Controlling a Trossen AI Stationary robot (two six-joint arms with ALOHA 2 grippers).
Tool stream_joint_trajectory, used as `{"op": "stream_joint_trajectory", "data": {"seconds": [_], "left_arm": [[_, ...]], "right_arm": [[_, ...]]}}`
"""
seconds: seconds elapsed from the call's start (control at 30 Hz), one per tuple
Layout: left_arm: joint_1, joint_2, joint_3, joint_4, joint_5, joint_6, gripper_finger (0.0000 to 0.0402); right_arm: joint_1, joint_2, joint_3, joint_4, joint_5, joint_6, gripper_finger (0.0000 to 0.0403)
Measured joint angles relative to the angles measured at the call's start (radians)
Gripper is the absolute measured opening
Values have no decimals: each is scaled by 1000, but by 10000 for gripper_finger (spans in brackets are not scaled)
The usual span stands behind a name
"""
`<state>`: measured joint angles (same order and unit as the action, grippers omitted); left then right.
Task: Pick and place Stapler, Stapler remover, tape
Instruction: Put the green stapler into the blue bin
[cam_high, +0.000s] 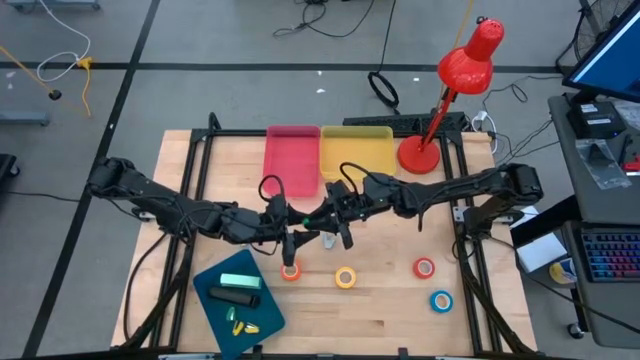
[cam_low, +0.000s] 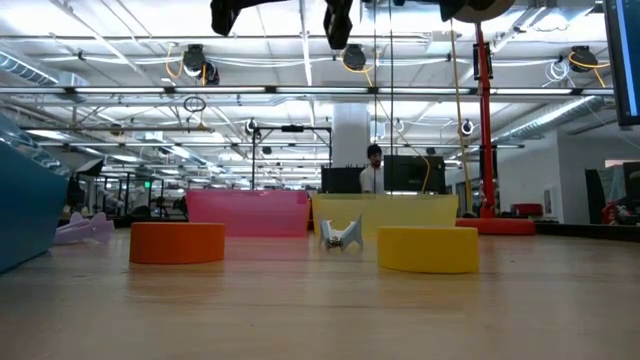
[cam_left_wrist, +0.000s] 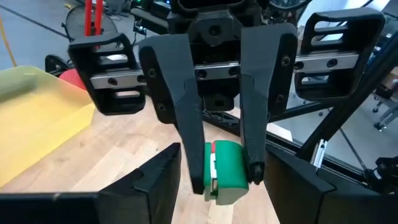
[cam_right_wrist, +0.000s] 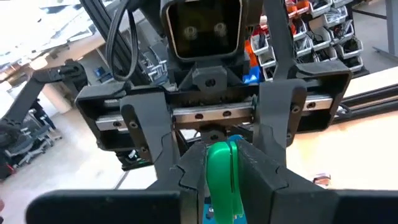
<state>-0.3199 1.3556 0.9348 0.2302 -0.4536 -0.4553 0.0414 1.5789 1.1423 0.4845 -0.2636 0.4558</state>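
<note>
Green plastic is what this moment is about: from above, both arms meet over the middle of the pale wooden surface (cam_high: 400, 320), left pincer (cam_high: 300, 225) and right pincer (cam_high: 328, 215) nose to nose, just in front of the pink plastic bin (cam_high: 292, 155) and the yellow plastic bin (cam_high: 357, 150). All four small tape rings sit on the wood nearer the front edge: the orange tape ring (cam_high: 290, 271) almost under the left wrist, the yellow tape ring (cam_high: 346, 278) beside it, the red tape ring (cam_high: 424, 268) and blue tape ring (cam_high: 441, 300) off to the right. At surface height the orange and yellow rings lie flat with a small silver metal claw piece (cam_low: 342, 233) on the wood behind them, and both pincers hang above the top of the shot. The left wrist camera shows the right pincer clamped on a small green plastic piece with a white part (cam_left_wrist: 227, 165); I can't tell what it is. The left's own fingers stand wide apart on either side of it, gripping nothing. The right wrist camera agrees, with the green piece pinched between the right's nearly closed fingers and the left's spread ones facing it. Looks like a handover to me, so I'd centre the left around the free end, close it firmly, and only then let the right go, or the piece could drop onto the orange ring.
</note>
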Motion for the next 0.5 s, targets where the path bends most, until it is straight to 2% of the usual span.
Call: {"op": "stream_joint_trajectory", "data": {"seconds": [0.1,0.3,0.5], "left_arm": [[0,0,0,-12,1,1,197],[0,0,0,-30,2,24,119],[6,0,0,-27,46,21,53]], "right_arm": [[0,7,0,7,-2,8,57],[0,6,-1,9,-1,22,57],[0,6,-1,19,-6,4,57]]}}
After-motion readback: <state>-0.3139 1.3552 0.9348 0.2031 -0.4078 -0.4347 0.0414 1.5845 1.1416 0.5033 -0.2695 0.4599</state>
